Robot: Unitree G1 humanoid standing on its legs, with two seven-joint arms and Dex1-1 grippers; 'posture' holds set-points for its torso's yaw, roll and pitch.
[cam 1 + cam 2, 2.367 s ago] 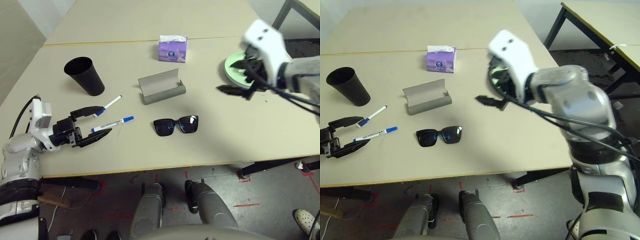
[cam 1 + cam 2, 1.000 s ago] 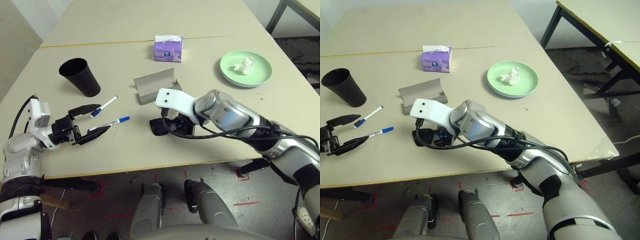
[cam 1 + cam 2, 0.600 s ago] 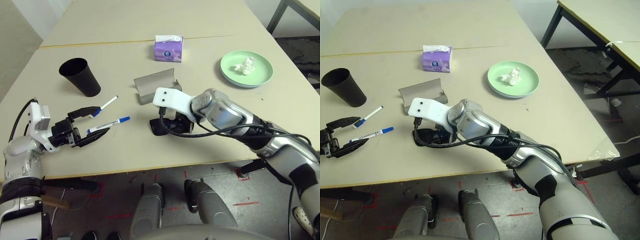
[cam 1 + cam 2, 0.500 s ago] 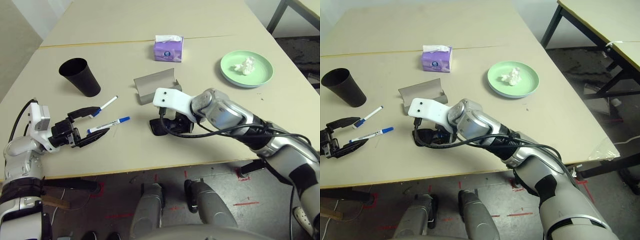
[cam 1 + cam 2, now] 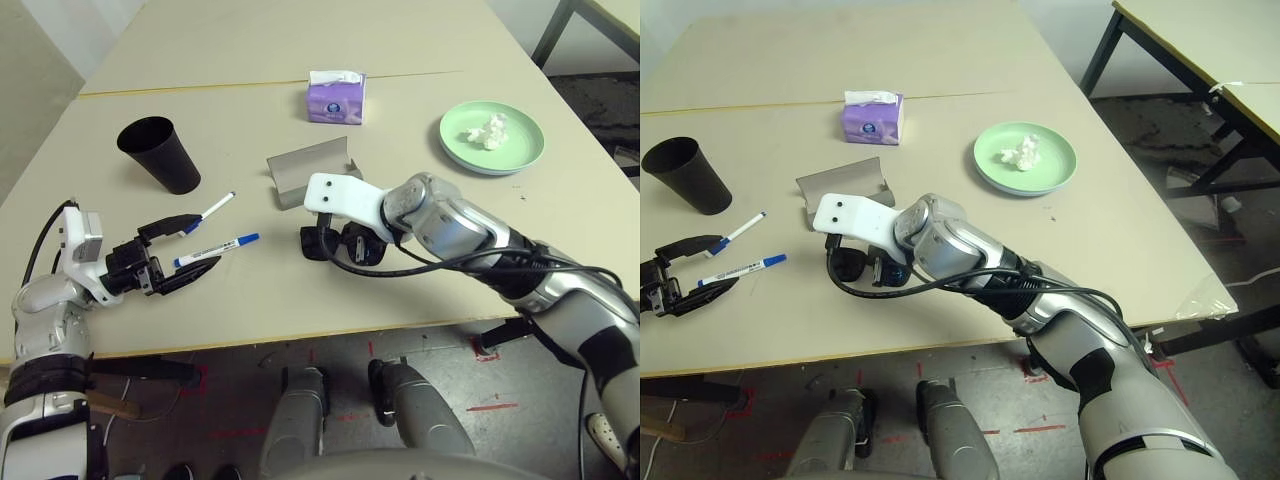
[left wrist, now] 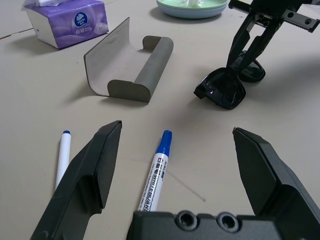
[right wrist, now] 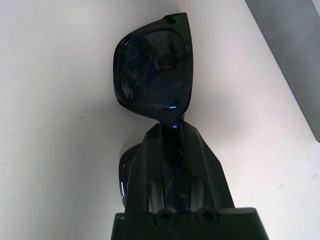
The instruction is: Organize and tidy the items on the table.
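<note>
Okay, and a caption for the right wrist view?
The right hand grips the black sunglasses at the bridge, the grey glasses case lying nearby.

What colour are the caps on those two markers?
Blue; the caps show best in the left wrist view.

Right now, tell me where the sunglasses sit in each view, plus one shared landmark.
Left eye: sunglasses near the centre, partly behind the right tool.
Right eye: left of centre, partly behind that tool.
Left wrist: upper right, between the right tool's fingers.
Right wrist: centre, running down behind the fingers, which pinch the bridge.
Landmark: the grey glasses case appears in all four, cut off at the right wrist picture's upper right.
</note>
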